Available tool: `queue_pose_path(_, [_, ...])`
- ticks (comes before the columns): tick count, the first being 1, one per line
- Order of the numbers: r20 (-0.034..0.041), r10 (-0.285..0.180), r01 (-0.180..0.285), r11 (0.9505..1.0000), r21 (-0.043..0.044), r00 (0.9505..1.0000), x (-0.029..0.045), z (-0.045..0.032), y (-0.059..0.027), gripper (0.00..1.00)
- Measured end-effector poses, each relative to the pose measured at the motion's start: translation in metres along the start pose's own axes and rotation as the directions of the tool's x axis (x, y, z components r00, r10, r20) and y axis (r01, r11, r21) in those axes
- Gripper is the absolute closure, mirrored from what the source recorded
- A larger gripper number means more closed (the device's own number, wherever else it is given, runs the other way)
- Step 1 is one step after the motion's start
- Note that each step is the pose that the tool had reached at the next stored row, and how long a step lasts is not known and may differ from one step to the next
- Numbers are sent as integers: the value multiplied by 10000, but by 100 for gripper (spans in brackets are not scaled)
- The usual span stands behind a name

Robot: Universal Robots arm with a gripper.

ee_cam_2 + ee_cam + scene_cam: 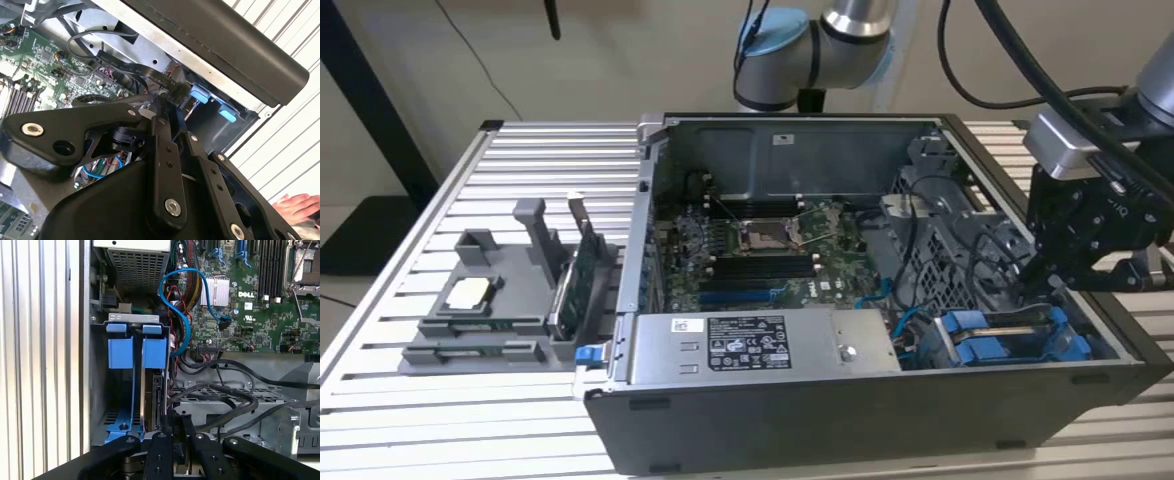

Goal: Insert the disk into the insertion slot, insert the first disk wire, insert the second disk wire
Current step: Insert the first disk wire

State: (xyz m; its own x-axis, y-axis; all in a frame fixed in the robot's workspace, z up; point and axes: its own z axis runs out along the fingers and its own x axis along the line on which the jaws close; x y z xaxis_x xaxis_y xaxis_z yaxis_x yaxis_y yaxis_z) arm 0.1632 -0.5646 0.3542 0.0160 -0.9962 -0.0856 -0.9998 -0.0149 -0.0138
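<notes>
Claw of mine looks pinched on the disk wire plug, aiming it at the disk seated in the insertion slot at the computer case corner.

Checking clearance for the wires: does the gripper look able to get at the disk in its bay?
Likely yes: the gripper sits right at the disk inside the open case; only loose black cables run beside it.

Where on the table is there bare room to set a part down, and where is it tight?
Bare table slats lie between the grey holder and the near edge, and again behind the holder. Inside the computer case, the corner around the insertion slot is crowded with cables and the gripper.
</notes>
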Motion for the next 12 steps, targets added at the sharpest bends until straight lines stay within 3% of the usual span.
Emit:
queue_pose_path(5, [2,0,0,10000,-4,10000,3,4,0,81])
queue_pose_path(7, [-5,3,-3,10000,-46,10000,5,3,-1,81])
queue_pose_path(12, [-33,30,-32,9993,-372,10000,35,2,-21,81])
